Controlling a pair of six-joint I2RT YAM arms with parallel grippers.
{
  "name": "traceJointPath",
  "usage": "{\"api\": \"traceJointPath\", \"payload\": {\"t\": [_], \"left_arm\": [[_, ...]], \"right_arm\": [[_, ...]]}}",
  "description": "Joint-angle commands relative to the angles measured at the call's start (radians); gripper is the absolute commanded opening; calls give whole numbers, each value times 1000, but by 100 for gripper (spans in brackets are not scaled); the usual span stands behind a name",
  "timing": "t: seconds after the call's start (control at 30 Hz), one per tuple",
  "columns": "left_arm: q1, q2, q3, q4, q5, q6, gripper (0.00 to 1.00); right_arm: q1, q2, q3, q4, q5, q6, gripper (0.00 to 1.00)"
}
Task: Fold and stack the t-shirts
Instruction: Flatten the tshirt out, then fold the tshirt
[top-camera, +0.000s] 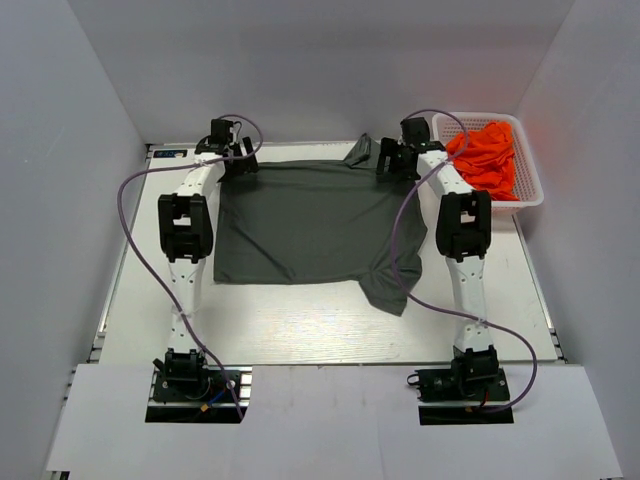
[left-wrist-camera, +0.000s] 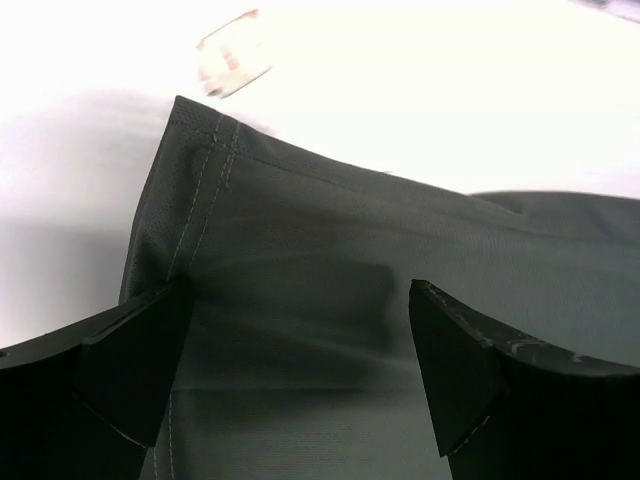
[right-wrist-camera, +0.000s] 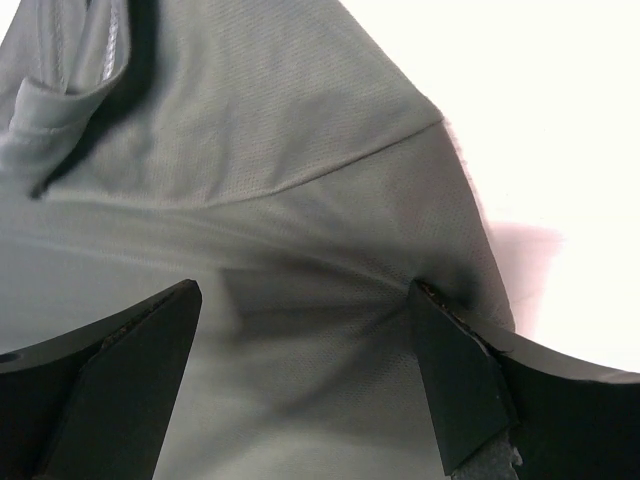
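Observation:
A dark grey t-shirt (top-camera: 310, 220) lies spread flat on the white table, one sleeve hanging toward the front right and one sticking out at the far edge. My left gripper (top-camera: 238, 160) is open over the shirt's far left corner; the left wrist view shows the hemmed corner (left-wrist-camera: 200, 150) between the spread fingers (left-wrist-camera: 130, 360). My right gripper (top-camera: 392, 165) is open over the far right shoulder; the right wrist view shows grey cloth (right-wrist-camera: 300, 200) between its fingers (right-wrist-camera: 460, 370). Orange t-shirts (top-camera: 490, 155) lie heaped in a basket.
A white plastic basket (top-camera: 527, 195) stands at the back right beside the right arm. White walls close in the table on three sides. A small piece of tape (left-wrist-camera: 232, 55) lies on the table beyond the shirt corner.

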Motion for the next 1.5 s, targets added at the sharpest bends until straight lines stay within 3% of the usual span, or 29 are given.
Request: {"api": "traceJointPath", "payload": {"t": [0.0, 0.17, 0.3, 0.4, 0.43, 0.53, 0.7, 0.8, 0.93, 1.0, 1.03, 1.13, 1.33, 1.4, 1.43, 1.47], "left_arm": [[-1, -23, 60, 17, 68, 43, 99], [-1, -188, -1, 83, 68, 32, 99], [-1, -357, -88, 28, 18, -10, 99], [9, -488, -254, -56, -79, -93, 99], [21, -575, -368, -82, -102, -178, 99], [30, -727, -599, -210, -195, -348, 99], [30, -893, -963, -267, -127, -457, 99], [30, -992, -1138, -214, -127, -512, 99], [30, -1022, -1247, -182, -117, -535, 99], [30, -1022, -1274, -182, -140, -546, 94], [30, -1022, -1283, -182, -140, -546, 84], [39, -1022, -1325, -170, -154, -578, 69], [49, -991, -1372, -77, -131, -587, 61], [49, -978, -1372, -55, -107, -587, 53], [49, -968, -1383, -34, -94, -577, 48], [49, -968, -1398, -21, -82, -577, 32]], "right_arm": [[-7, -61, 0, 19, -56, -121, 90], [33, -233, -94, 60, -171, -209, 90], [82, -367, -201, 64, -159, -210, 90], [111, -494, -380, 87, -135, -165, 90], [128, -592, -549, 99, -136, -113, 90], [143, -764, -789, 181, -92, 10, 90], [148, -1045, -1199, 201, -15, 164, 90], [152, -1175, -1339, 149, -35, 199, 90], [155, -1292, -1462, 86, 16, 240, 90], [152, -1310, -1528, 70, 7, 262, 90], [155, -1315, -1554, 66, 1, 274, 90], [155, -1347, -1617, 79, -62, 325, 90], [157, -1373, -1657, 92, -87, 343, 90], [157, -1375, -1669, 90, -91, 348, 90], [160, -1380, -1672, 89, -90, 351, 90], [158, -1384, -1678, 93, -94, 356, 90]]}}
